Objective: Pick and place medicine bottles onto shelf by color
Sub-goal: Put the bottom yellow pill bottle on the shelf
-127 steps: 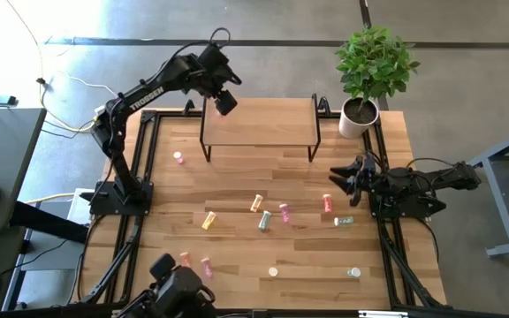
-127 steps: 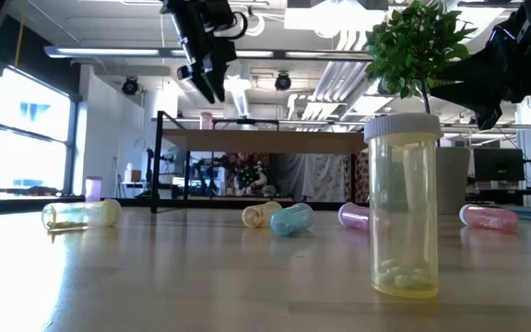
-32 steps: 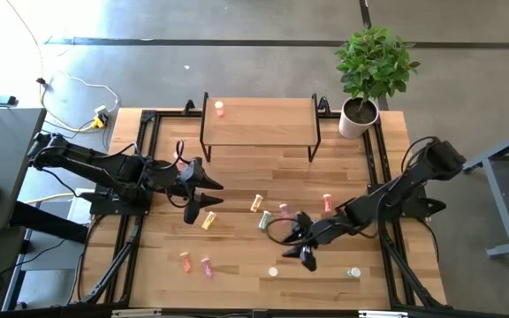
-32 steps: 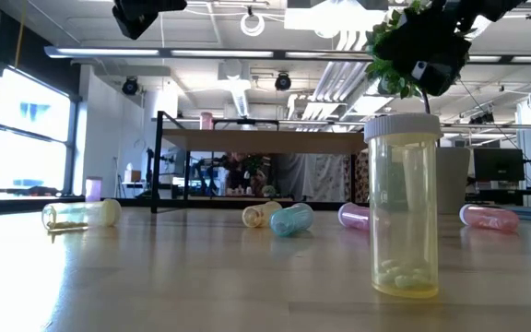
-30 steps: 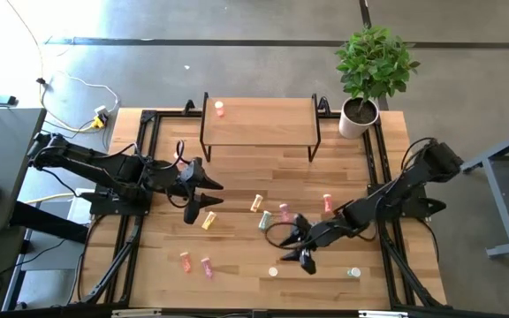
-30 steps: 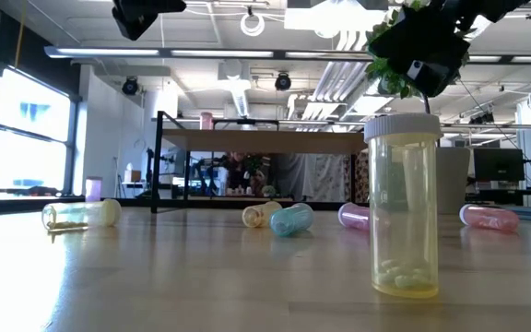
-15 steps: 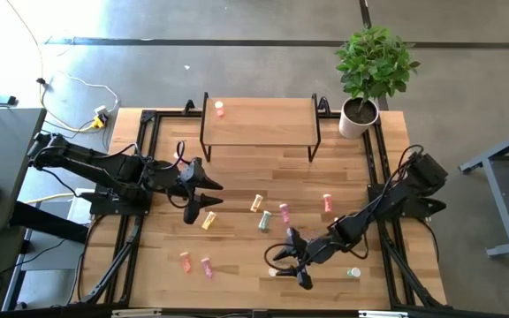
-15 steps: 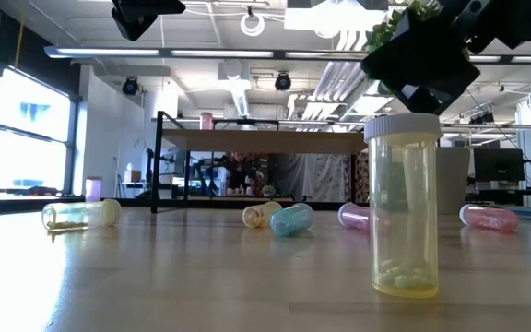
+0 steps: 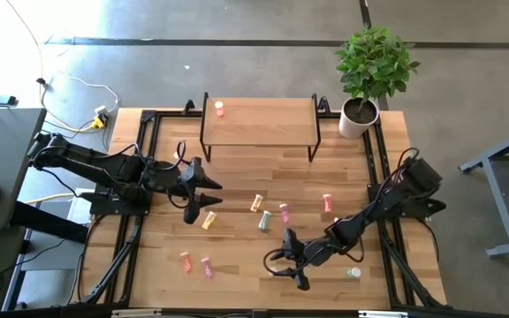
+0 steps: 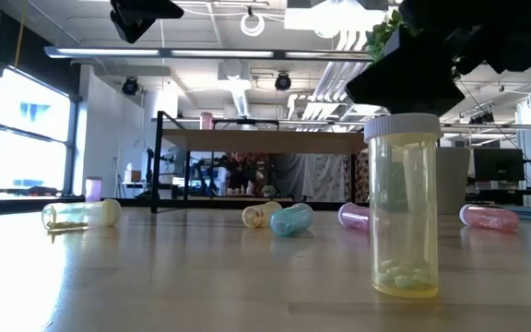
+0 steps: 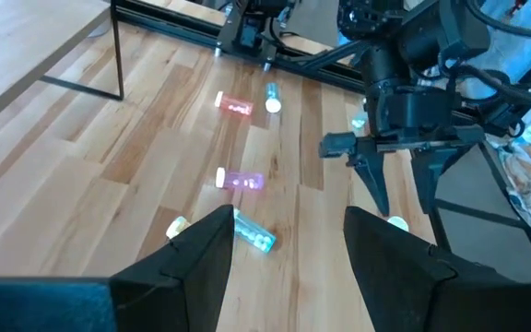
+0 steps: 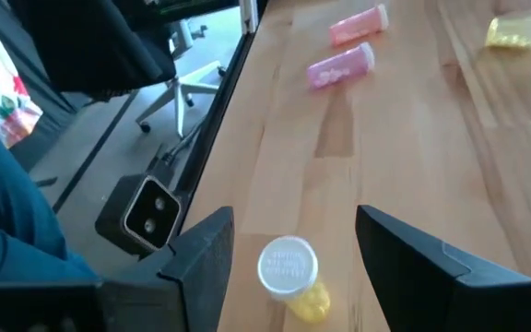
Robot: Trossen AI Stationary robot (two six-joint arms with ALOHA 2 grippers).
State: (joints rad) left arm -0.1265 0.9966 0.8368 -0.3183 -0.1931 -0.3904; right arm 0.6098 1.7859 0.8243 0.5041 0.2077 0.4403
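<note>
High view: the right gripper [image 9: 283,257] hangs over the near edge of the table [image 9: 237,177], fingers spread, directly above the upright yellow bottle [image 9: 274,272], which it largely screens. The left gripper [image 9: 203,193] waits at mid-left, fingers apart and empty. One pink bottle [image 9: 220,109] stands on the shelf [image 9: 259,124]; the remaining bottles lie scattered on the table, colours hard to separate at this range.

Low view: the yellow bottle [image 10: 402,205] fills the foreground, upright, pills at its base. The right arm shows only as a dark mass above the cap; its fingertips are in view. The shelf [image 10: 256,140] stands behind.

Left wrist view: own fingers parted around nothing; the right gripper [image 11: 396,175] shows farther off.

Right wrist view: fingers [image 12: 199,249] released, astride the white cap [image 12: 288,265] without touching; the bottle's base is just inside the frame.
</note>
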